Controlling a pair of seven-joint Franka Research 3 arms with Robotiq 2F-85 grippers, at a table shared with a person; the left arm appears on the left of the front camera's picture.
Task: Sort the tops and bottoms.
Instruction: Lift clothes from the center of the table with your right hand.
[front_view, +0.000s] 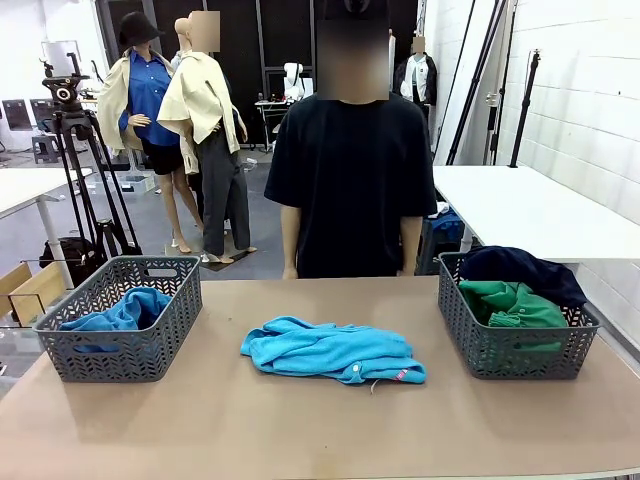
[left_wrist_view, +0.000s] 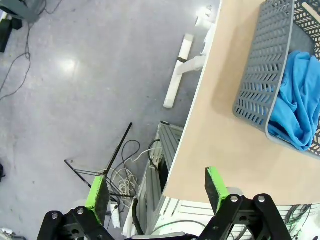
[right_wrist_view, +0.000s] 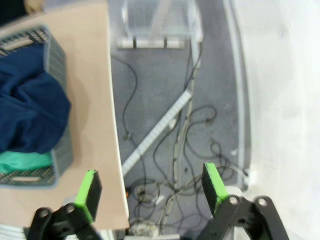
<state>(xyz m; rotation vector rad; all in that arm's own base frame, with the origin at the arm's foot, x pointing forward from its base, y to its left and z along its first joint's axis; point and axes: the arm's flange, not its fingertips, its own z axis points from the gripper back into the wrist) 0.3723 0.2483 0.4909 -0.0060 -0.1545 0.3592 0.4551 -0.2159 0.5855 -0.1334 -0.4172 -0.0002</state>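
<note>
Claws (left_wrist_view: 157, 185) (right_wrist_view: 148, 187) gape wide, each hovering past its table (front_view: 320, 420) edge.

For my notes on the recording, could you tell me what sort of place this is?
Probably a robotics lab or studio set up for clothes sorting: a camera tripod on bare grey floor, loose cables beside the table, and two grey baskets of garments.

Left end effector (left_wrist_view: 156, 187) spread wide, green pads (left_wrist_view: 98, 192) well apart, nothing between them, aimed down past the tabletop (left_wrist_view: 225, 135) edge. Right end effector (right_wrist_view: 148, 189) likewise gaping and empty, pointing down beside the edge. Person's arms hanging straight at the far side
</note>
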